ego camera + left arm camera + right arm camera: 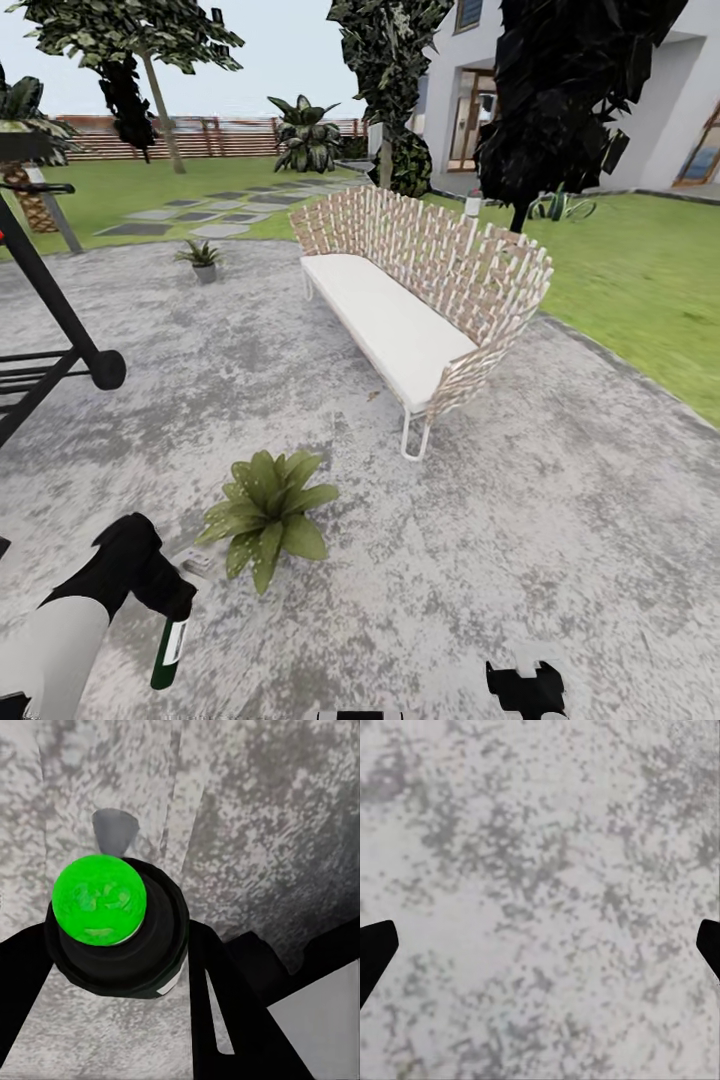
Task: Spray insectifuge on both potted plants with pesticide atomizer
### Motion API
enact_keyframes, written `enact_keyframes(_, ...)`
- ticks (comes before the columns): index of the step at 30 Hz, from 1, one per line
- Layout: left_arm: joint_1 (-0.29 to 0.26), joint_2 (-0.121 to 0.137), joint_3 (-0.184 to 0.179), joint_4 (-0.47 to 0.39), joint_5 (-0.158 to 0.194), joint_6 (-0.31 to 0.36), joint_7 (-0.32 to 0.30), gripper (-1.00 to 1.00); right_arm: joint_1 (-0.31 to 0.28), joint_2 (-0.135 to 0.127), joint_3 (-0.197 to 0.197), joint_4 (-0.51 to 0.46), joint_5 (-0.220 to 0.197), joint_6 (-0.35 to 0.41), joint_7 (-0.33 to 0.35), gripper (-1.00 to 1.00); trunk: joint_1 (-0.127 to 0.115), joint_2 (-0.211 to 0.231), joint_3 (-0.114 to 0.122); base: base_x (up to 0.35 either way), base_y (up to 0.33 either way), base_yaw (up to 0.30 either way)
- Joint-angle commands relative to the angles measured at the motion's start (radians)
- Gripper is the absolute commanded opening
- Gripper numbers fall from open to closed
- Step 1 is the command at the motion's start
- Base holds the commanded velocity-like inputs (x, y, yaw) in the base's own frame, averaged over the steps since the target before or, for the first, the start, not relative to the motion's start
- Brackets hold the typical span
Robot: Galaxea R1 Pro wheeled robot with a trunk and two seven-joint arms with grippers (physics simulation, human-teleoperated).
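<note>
Far left on the mottled grey patio (pixel 560 520): black grill frame (pixel 50 330). Low at left: left gripper (pixel 165 600) clenched around the pesticide atomizer (pixel 170 650), bottle hanging downward from a bent, lowered arm; in the left wrist view, green round end of it (pixel 99 900) between dark fingers (pixel 225 1012). Just beside: broad-leaved potted plant (pixel 265 510). Farther back: spikier potted plant (pixel 203 258). Centre: wicker sofa (pixel 420 290). Low right: right gripper (pixel 525 690), released, fingertips (pixel 375 952) wide apart above paving.
</note>
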Motion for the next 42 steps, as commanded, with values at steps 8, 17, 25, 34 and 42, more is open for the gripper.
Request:
enact_keyframes(8, -0.090, 0.001, -0.041, -0.001, -0.074, 0.010, -0.239, -1.00, 0.000, 0.000, 0.009, 0.000, -0.008, -0.001, -0.002, 1.00, 0.000, 0.000, -0.001, 0.003, -0.005, 0.277)
enact_keyframes(17, -0.225, -0.013, -0.063, -0.003, -0.320, 0.014, -0.349, -1.00, 0.000, -0.009, 0.007, 0.000, -0.007, -0.002, -0.002, 1.00, 0.000, 0.000, -0.001, 0.075, 0.000, 0.174)
enact_keyframes(25, -0.227, -0.016, -0.063, -0.003, -0.320, 0.014, -0.349, -1.00, 0.000, -0.009, 0.007, 0.000, -0.008, -0.002, -0.002, 1.00, 0.000, 0.000, -0.001, 0.310, -0.068, 0.001)
enact_keyframes(34, -0.227, -0.024, -0.074, -0.001, -0.320, 0.013, -0.349, -1.00, 0.000, -0.009, 0.007, 0.000, -0.008, -0.002, -0.002, 1.00, 0.000, 0.000, -0.001, 0.055, -0.254, 0.030)
enact_keyframes(42, -0.228, -0.025, -0.146, -0.001, -0.319, 0.014, -0.349, -1.00, 0.000, -0.009, 0.007, 0.000, -0.010, -0.002, -0.002, 1.00, 0.000, 0.000, -0.001, 0.141, -0.218, 0.260)
